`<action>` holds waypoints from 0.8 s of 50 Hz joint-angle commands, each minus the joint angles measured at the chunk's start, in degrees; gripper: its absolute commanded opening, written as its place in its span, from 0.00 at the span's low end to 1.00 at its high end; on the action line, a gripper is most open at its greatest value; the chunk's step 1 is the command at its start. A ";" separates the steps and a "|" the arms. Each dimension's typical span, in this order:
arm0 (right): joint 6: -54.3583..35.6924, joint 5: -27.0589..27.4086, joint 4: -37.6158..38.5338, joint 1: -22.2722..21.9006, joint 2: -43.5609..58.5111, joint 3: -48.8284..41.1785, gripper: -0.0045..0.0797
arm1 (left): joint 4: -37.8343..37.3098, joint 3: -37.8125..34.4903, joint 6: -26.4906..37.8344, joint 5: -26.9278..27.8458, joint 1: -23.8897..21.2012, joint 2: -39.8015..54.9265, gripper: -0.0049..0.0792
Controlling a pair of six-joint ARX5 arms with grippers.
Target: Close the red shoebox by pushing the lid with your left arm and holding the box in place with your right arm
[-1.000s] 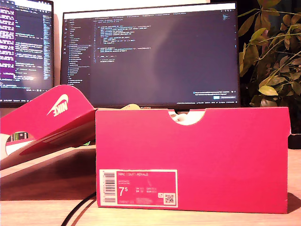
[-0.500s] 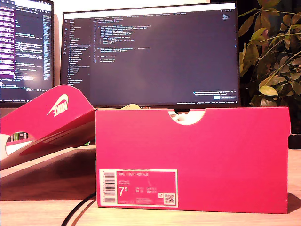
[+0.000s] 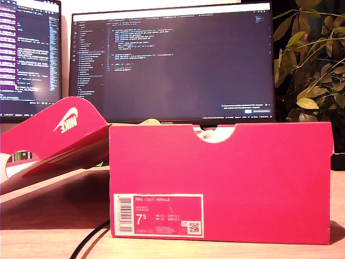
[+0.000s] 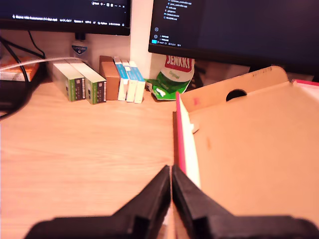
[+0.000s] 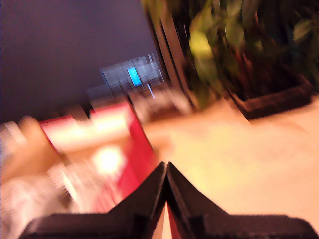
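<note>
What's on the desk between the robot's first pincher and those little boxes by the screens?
Nothing: in the first wrist view, only bare wooden desk lies between my first gripper and the small boxes. The open lid sits beside that stretch.

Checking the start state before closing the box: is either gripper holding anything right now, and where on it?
Nothing is held. My first gripper and my second gripper both have their jaws shut on nothing.
</note>
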 commanded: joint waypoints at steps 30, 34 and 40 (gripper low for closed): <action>-4.81 -1.22 -8.04 0.24 29.33 20.92 0.04 | -1.16 26.34 -0.02 7.08 2.01 41.53 0.04; -7.28 -2.91 -9.40 0.24 35.80 25.59 0.04 | -2.99 30.36 0.74 9.57 3.30 47.06 0.04; -9.38 -3.76 -11.45 0.24 44.41 32.15 0.04 | -4.83 35.01 2.40 13.29 6.32 53.46 0.04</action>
